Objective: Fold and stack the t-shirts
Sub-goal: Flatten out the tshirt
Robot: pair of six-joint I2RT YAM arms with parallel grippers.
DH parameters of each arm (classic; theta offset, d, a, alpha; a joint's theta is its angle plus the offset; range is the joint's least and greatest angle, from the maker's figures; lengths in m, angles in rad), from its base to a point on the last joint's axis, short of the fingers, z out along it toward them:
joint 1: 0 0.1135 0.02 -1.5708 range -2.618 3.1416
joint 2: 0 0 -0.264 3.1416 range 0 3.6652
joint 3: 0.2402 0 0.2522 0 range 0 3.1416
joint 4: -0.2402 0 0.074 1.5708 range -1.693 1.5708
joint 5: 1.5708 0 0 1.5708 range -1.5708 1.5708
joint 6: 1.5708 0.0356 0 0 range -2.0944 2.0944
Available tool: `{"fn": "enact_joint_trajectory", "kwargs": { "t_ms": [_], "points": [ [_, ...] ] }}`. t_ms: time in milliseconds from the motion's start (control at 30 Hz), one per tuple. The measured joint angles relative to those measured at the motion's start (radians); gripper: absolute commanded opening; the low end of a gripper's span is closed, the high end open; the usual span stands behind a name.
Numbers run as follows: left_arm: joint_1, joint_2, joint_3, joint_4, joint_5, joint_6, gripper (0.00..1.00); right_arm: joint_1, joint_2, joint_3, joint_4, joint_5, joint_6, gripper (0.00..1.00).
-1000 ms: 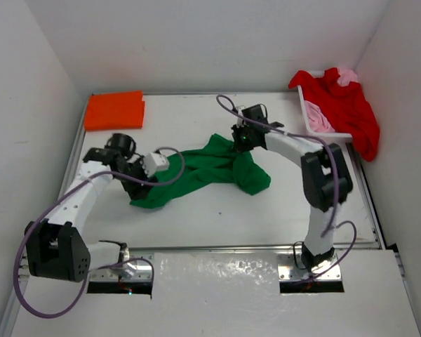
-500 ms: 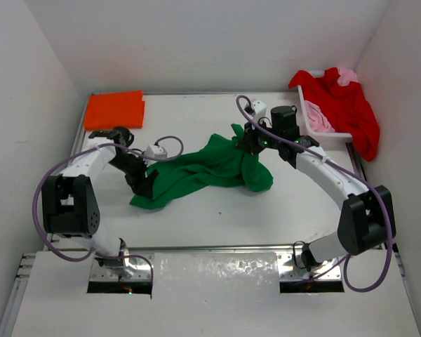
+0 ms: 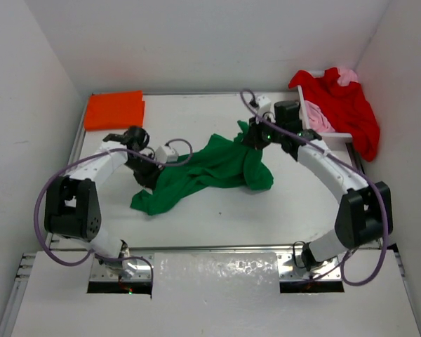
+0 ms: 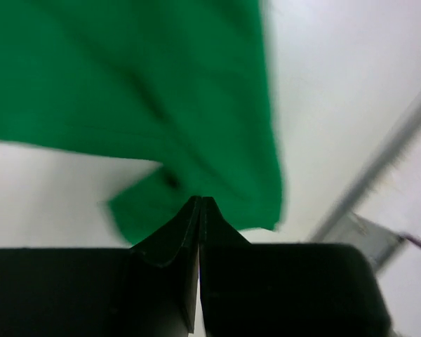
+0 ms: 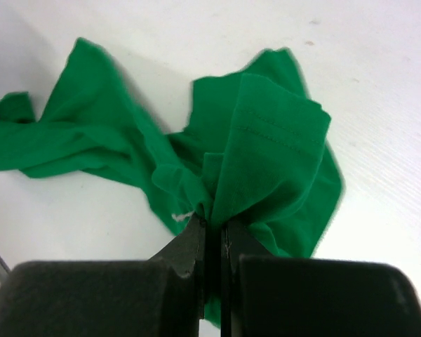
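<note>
Green t-shirt (image 3: 217,168) limp and light, best taken at corners; right claw (image 5: 212,223) pinches a bunched fold, left claw (image 4: 199,203) clenched (catch unclear).

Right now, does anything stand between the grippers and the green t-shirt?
Nothing visible does. The right gripper is shut on a bunch of the green t-shirt, with the cloth directly between its jaws. The left gripper is shut with its tips at the shirt's other end; whether it pinches cloth there cannot be told.
</note>
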Motion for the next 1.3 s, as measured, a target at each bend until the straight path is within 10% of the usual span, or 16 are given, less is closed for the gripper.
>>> {"fn": "enact_joint_trajectory", "kwargs": {
  "t_ms": [400, 733, 933, 1300],
  "points": [
    [0.003, 0.023, 0.754, 0.326, -0.18, -0.227, 0.0, -0.238, 0.448, 1.132, -0.212, 0.062, 0.086, 0.0],
    [0.003, -0.059, 0.673, 0.346, -0.201, -0.265, 0.0, -0.147, 0.179, 1.032, -0.051, -0.17, 0.196, 0.0],
    [0.003, -0.059, 0.647, 0.351, -0.212, -0.294, 0.04, -0.011, -0.142, 0.567, 0.063, -0.214, 0.209, 0.0],
    [0.003, -0.034, 0.678, 0.359, -0.223, -0.322, 0.13, -0.013, -0.195, 0.771, -0.034, 0.01, 0.164, 0.0]
  ]
}}
